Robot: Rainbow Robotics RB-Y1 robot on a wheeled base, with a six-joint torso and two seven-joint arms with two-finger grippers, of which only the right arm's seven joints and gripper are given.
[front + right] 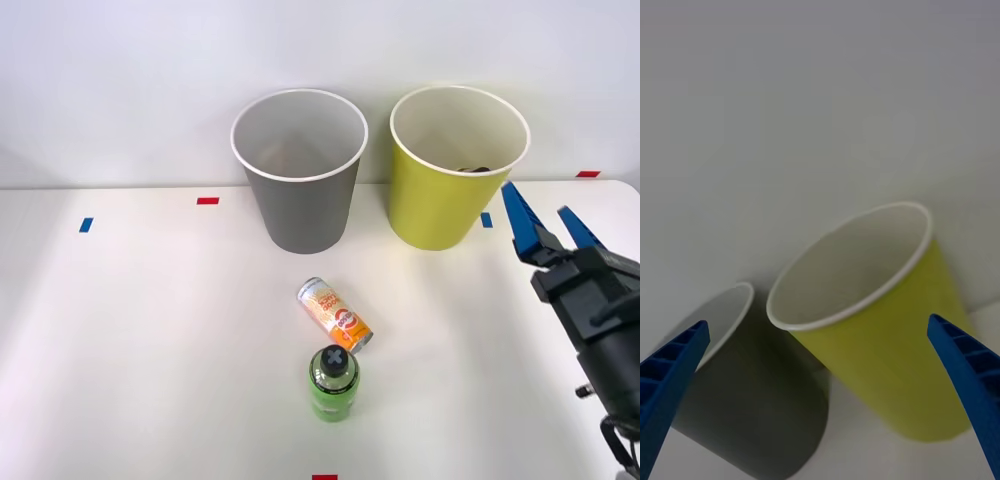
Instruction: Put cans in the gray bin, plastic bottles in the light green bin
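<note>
An orange-and-white can (335,314) lies on its side in the middle of the table. Just in front of it stands the green plastic bottle (333,383), upright, its dark cap marked with a gray cross. At the back stand the gray bin (300,190) (752,405) and, to its right, the light green bin (443,200) (887,360); something dark shows just inside the green bin's rim. My right gripper (548,215) (820,390) hovers open and empty to the right of the light green bin, its fingers pointing toward both bins.
Red tape marks (207,200) and blue tape marks (85,224) dot the white table. The table's left half and the stretch between the can and my arm are bare. A plain white wall rises behind the bins.
</note>
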